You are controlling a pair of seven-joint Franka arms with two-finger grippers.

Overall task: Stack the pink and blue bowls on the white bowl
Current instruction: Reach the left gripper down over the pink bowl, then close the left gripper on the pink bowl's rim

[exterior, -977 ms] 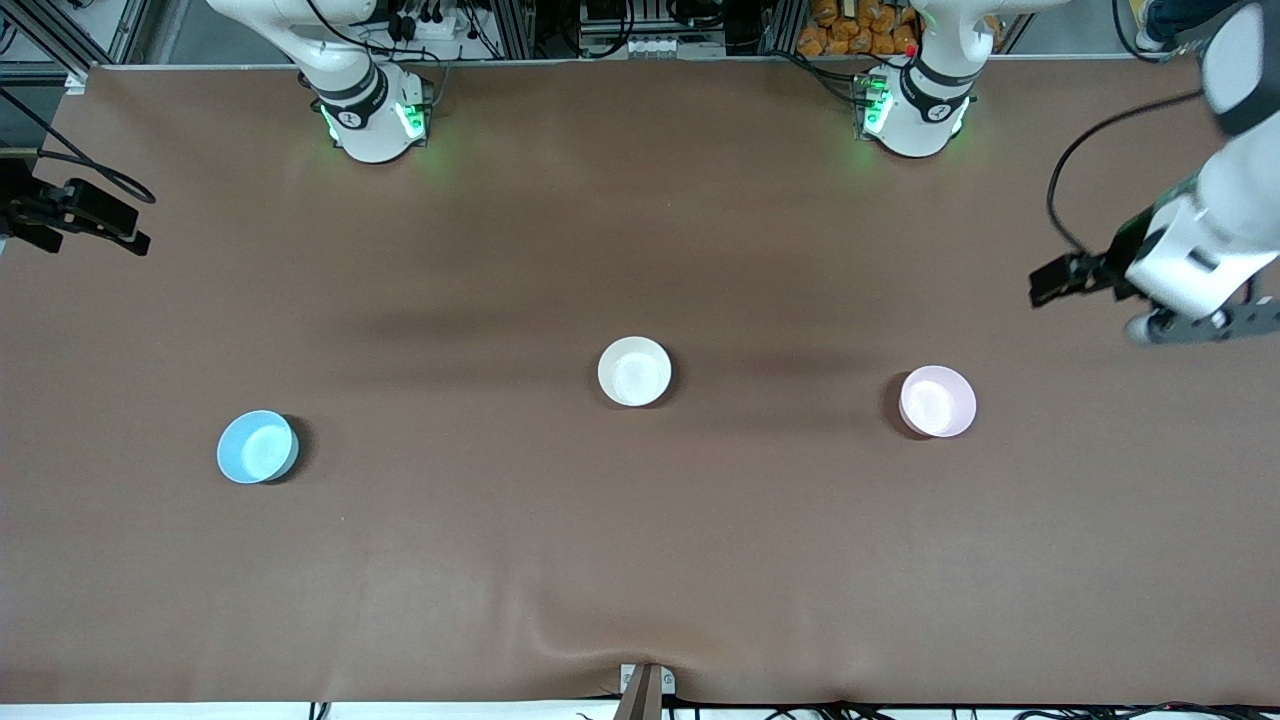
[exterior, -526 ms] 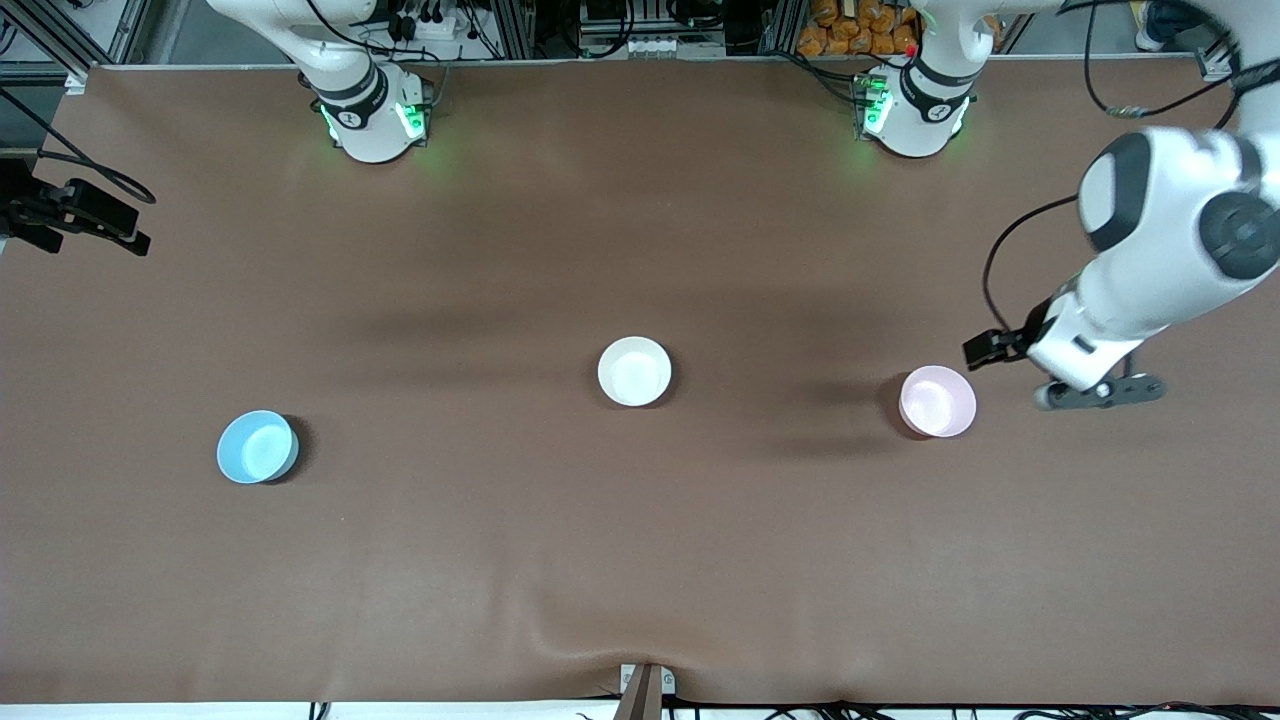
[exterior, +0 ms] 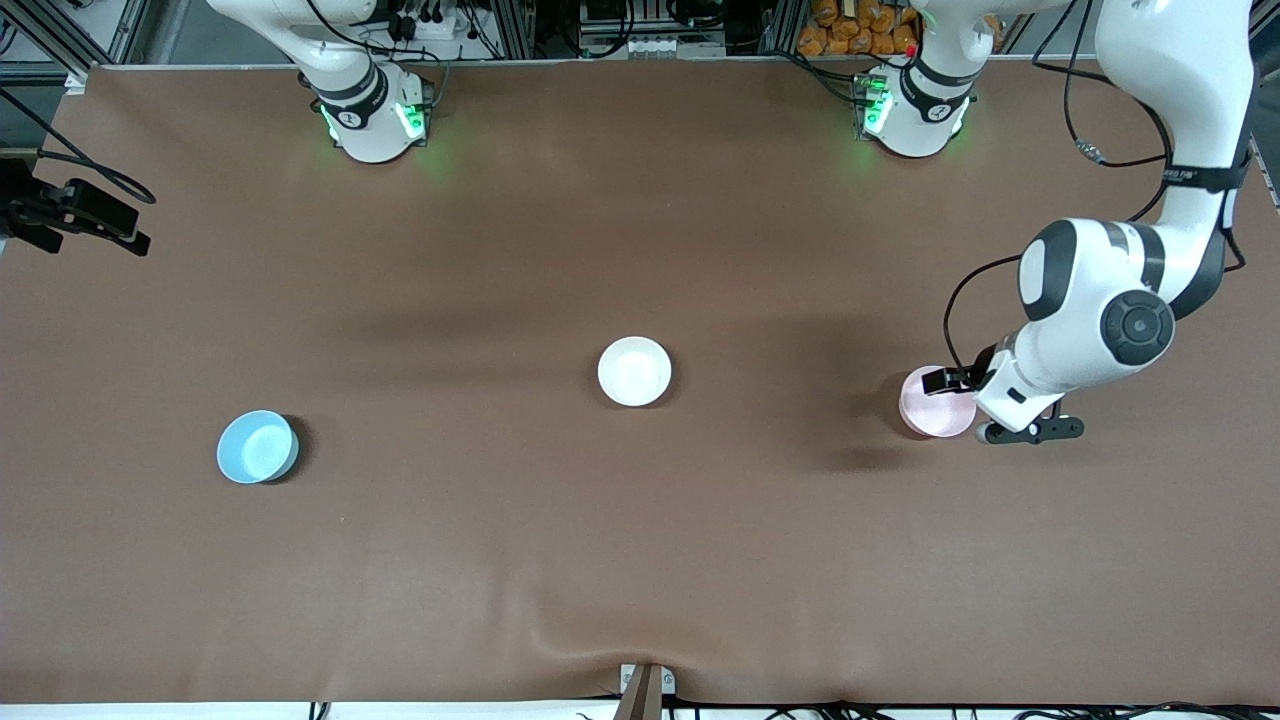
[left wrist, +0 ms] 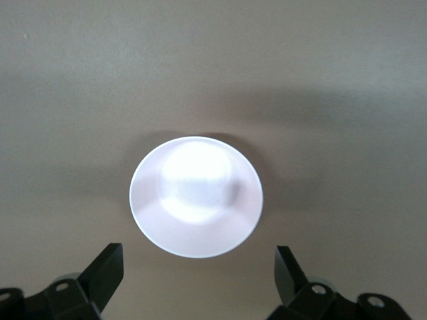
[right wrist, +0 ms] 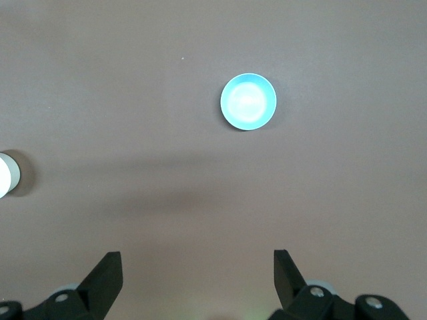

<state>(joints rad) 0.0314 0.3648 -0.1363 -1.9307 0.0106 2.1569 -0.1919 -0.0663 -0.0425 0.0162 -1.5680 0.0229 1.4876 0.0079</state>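
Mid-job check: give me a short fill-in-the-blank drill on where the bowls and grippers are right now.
1. The left gripper, fingers open, is over the table beside the ____ bowl.
2. The bowl between the other two is the ____ one.
3. The blue bowl sits toward the ____ arm's end of the table.
4. The right gripper is open and holds ____.

Missing words: pink; white; right; nothing

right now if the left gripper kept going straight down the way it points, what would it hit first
Most likely the pink bowl, near its rim: the left gripper, fingers open, hangs by the bowl's edge. Depth is unclear.
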